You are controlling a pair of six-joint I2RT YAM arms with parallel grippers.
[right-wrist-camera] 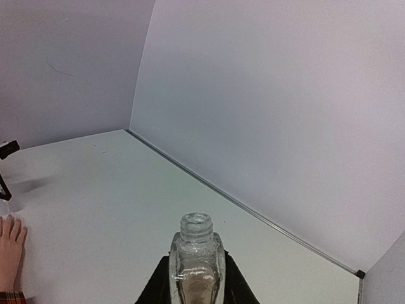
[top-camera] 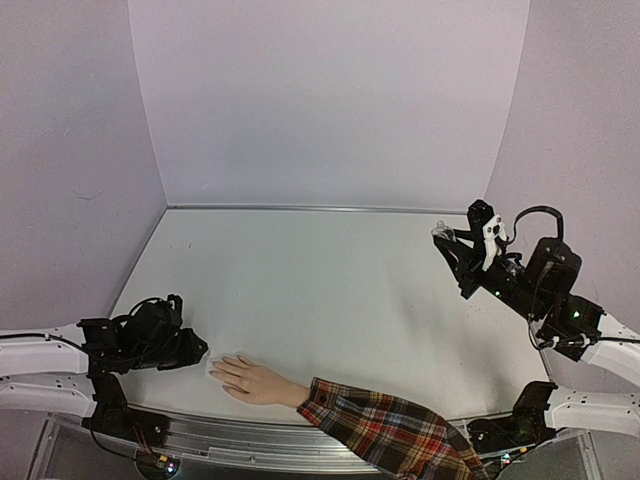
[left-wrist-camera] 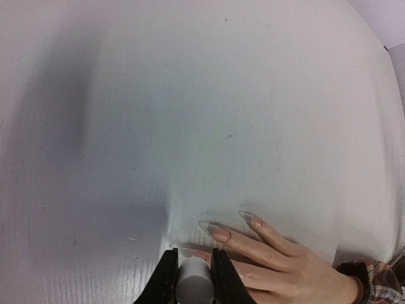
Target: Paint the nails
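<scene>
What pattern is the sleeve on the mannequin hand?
The sleeve is red plaid, clearest in the top external view.

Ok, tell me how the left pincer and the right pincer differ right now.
The left pincer grips a white cap, low over the table by the nails of the mannequin hand; the right pincer grips an open clear bottle, far from that hand. Both are shut on something.

Beige mannequin hand [top-camera: 255, 380], red plaid sleeve [top-camera: 385, 430], clear glass bottle [right-wrist-camera: 197, 266], greyish-white cap [left-wrist-camera: 193, 285], white table [top-camera: 320, 290], nails [left-wrist-camera: 221, 233] seemingly pale pink
</scene>
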